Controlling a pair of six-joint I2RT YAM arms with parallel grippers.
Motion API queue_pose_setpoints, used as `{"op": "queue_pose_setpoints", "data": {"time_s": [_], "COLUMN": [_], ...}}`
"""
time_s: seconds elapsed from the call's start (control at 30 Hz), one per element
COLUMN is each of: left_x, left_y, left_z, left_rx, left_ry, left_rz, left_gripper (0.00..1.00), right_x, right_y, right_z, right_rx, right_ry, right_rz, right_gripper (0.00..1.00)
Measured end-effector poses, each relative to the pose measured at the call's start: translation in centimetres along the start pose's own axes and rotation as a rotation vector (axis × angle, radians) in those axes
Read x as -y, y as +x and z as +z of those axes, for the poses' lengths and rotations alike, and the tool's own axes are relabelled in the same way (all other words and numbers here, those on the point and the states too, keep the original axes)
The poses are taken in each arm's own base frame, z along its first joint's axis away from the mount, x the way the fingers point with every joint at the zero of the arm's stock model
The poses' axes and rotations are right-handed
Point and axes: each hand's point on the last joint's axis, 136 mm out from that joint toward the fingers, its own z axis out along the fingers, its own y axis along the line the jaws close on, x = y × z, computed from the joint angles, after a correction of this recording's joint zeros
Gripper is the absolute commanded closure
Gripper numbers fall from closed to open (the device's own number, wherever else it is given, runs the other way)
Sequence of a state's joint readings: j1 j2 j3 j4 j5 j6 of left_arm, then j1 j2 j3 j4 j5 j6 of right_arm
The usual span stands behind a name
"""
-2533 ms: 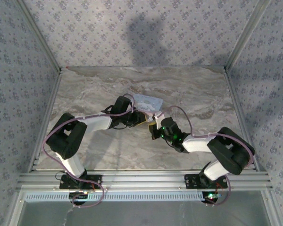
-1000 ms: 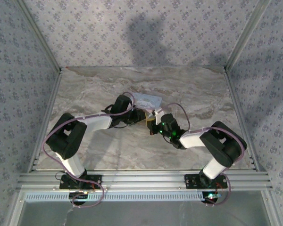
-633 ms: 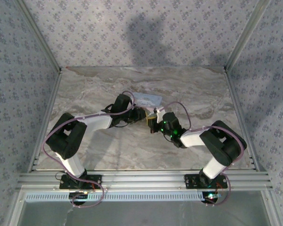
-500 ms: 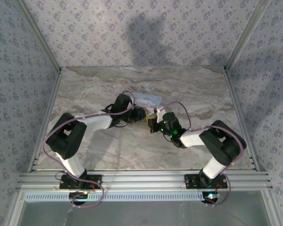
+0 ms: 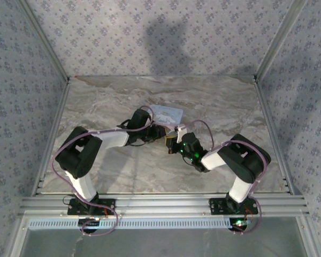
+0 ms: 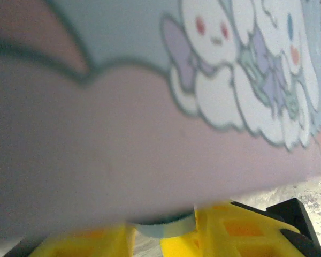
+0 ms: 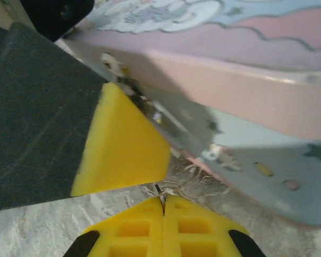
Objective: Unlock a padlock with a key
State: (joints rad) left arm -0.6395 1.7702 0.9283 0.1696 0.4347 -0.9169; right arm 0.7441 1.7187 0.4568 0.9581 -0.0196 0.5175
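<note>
A marble-patterned table (image 5: 96, 107) lies inside walls (image 5: 203, 37) of pale flowered paper, and both arms reach in to meet near its middle. Just beyond their tips lies a pale blue tin (image 5: 168, 113) with a cartoon print.

In the left wrist view, the left gripper (image 6: 165, 236) sits close under the tin's printed face, which rises just ahead of and above it. Its two yellow fingers (image 6: 230, 230) stand apart. A small pale blue rounded piece, apparently the padlock (image 6: 170, 227), fills the gap between them at the tin's lower edge. The view is too close and blurred to tell whether the fingers press on it or merely flank it.

The right gripper (image 7: 163, 210) is clenched, its yellow fingertips meeting along a thin seam. I cannot tell whether anything is caught in that seam. Just ahead of it and to its left, one yellow pad (image 7: 123, 144) of the left gripper, on a black finger, lies against the tin's corner. Small silvery glints run along the pad's edge. The tin's star-dotted side stands ahead and to the right of the right fingertips.
</note>
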Motion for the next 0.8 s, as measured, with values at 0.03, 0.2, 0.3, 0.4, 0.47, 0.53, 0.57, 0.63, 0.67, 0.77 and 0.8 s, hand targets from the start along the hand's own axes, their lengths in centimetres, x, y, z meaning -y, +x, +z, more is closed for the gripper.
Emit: {"op": "queue_pose_setpoints", "data": {"time_s": [0.03,0.2,0.3,0.4,0.47,0.53,0.57,0.63,0.67,0.77,0.8], "left_x": [-0.1,-0.9,-1.6,-1.7,-1.7,-1.9,-2.1,-2.7,-3.1,-4.0,-4.3], "left_y": [0.1,0.9,1.6,1.6,1.3,1.1,1.0,1.1,1.3,2.1,2.4], "left_z": [0.0,-0.1,-0.8,-2.4,-3.7,-4.6,-5.0,-5.5,-5.6,-5.6,-5.5], "left_rx": [-0.003,-0.025,-0.032,-0.010,0.017,0.041,0.053,0.073,0.079,0.090,0.093], "left_ry": [-0.003,-0.026,-0.036,-0.028,-0.016,-0.006,0.000,0.010,0.015,0.035,0.044], "left_rz": [0.003,-0.004,-0.012,-0.015,-0.019,-0.028,-0.036,-0.061,-0.078,-0.135,-0.157], "left_gripper": [0.59,0.54,0.49,0.41,0.39,0.38,0.38,0.38,0.38,0.38,0.38], "right_x": [-0.2,-0.4,-0.2,-0.5,-0.9,-1.1,-1.2,-1.3,-1.3,-1.4,-1.4], "right_y": [0.1,1.0,1.7,2.3,2.5,2.7,2.7,2.8,2.7,2.7,2.7], "right_z": [0.0,0.1,-0.1,-0.2,-0.2,-0.2,-0.2,-0.2,-0.2,-0.2,-0.2], "right_rx": [0.004,0.001,-0.011,-0.020,-0.023,-0.027,-0.028,-0.029,-0.029,-0.026,-0.027], "right_ry": [-0.002,0.002,0.010,0.010,0.004,-0.001,-0.003,-0.004,-0.004,-0.007,-0.008], "right_rz": [0.007,0.040,0.076,0.099,0.109,0.122,0.129,0.149,0.163,0.206,0.220], "right_gripper": [1.00,1.00,1.00,1.00,1.00,1.00,1.00,1.00,1.00,1.00,1.00]}}
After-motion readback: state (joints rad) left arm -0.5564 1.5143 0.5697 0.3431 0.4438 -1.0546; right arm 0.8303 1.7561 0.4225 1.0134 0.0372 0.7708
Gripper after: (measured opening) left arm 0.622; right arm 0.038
